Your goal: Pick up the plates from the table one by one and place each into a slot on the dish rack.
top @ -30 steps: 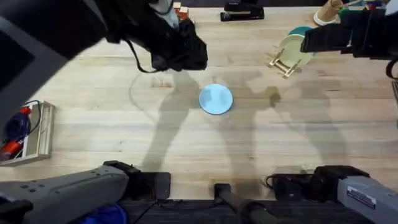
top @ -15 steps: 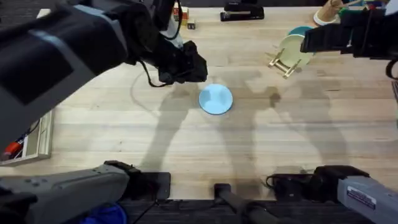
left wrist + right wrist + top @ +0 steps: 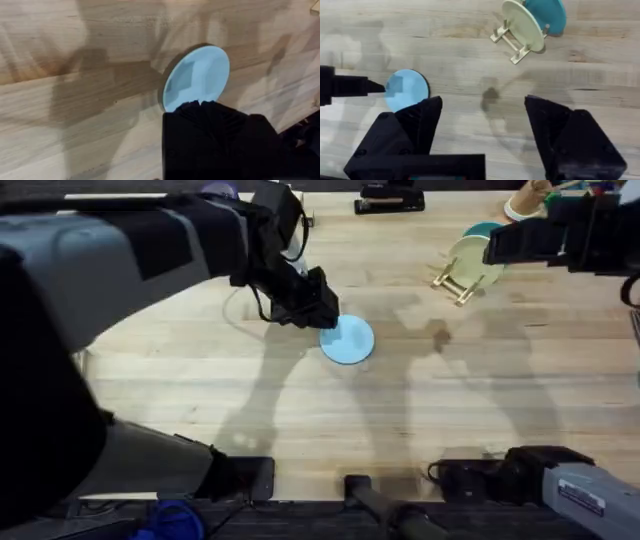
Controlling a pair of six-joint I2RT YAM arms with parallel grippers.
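Overhead: the table (image 3: 300,430) holds 1 light blue plate (image 3: 348,340) lying flat mid-table, with the dish rack (image 3: 455,280) at its 2 o'clock.
The left gripper (image 3: 325,315) touches the plate's 10 o'clock rim; I cannot tell if it is open. The right gripper (image 3: 482,107) is spread wide. The plate looks light, stiff and slippery; pinch its rim.

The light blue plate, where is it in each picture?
Overhead: the light blue plate lies flat mid-table, just right of the left gripper.
Left wrist: the plate sits right of centre, just beyond the gripper's dark body.
Right wrist: the plate is at mid-left.
Shared landmark: the dish rack holding a cream plate.
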